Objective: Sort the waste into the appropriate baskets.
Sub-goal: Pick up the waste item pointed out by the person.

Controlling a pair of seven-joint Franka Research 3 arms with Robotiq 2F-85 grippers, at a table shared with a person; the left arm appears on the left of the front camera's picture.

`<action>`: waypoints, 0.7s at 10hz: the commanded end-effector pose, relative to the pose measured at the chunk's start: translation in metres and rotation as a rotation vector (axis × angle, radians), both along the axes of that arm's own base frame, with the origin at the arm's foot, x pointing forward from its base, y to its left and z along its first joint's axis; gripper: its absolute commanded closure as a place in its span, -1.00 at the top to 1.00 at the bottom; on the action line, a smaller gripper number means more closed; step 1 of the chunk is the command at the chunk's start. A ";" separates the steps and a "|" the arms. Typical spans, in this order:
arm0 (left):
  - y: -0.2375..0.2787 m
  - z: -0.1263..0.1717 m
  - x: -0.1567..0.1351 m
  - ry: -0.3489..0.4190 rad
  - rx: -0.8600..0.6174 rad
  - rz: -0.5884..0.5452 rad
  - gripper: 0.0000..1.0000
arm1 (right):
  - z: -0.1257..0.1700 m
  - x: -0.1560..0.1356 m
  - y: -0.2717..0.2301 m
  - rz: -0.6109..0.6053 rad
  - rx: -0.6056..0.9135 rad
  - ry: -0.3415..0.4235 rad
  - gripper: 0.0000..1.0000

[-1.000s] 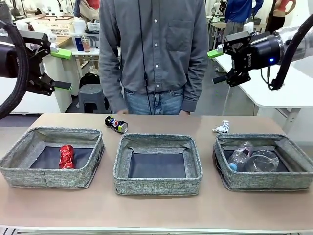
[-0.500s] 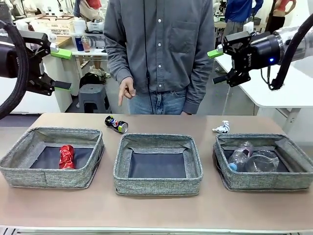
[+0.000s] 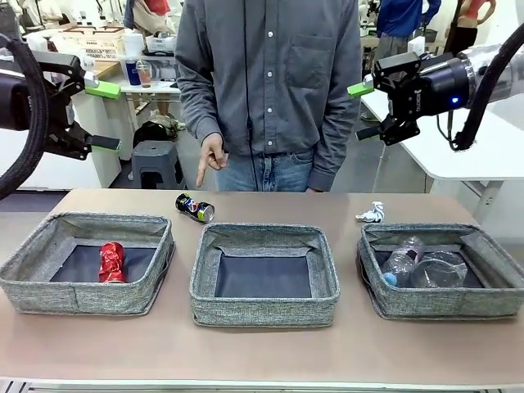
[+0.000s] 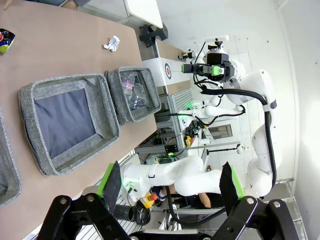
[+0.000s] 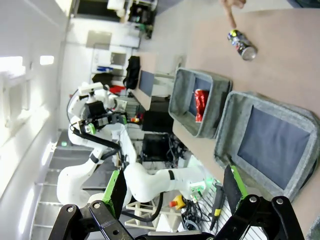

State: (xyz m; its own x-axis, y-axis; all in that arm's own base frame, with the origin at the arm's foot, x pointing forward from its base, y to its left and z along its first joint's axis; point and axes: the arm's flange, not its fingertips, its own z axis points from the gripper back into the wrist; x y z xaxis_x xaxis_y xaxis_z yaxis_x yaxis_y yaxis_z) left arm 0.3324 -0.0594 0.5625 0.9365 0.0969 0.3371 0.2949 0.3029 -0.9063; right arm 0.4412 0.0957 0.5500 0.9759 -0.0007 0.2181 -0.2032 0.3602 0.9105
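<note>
Pointing down: person's hand (image 3: 214,155); below it dark blue soda can (image 3: 195,207); print unreadable

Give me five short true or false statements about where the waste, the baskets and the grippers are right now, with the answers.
1. The crushed red can lies in the left basket. True.
2. The dark blue soda can is inside the middle basket. False: it lies on the table behind that basket, below the person's hand, which points down.
3. The clear plastic bottle and clear plastic cup share the right basket. True.
4. The right gripper holds the crumpled wrapper. False: it is open, empty and raised; the wrapper lies on the table behind the right basket.
5. The left gripper is open. True.
</note>
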 end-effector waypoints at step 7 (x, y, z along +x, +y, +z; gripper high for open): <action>-0.058 -0.013 0.038 -0.513 0.717 -0.642 1.00 | 0.007 0.001 0.000 -0.010 -0.013 0.011 1.00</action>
State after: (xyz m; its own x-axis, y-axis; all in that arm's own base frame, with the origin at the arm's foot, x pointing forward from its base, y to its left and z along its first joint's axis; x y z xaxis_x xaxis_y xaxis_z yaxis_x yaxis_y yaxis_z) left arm 0.3481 -0.1186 0.5502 0.6900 -0.5513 0.4690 0.7133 0.4079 -0.5699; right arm 0.4412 0.0959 0.5509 0.9756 -0.0005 0.2196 -0.2047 0.3605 0.9100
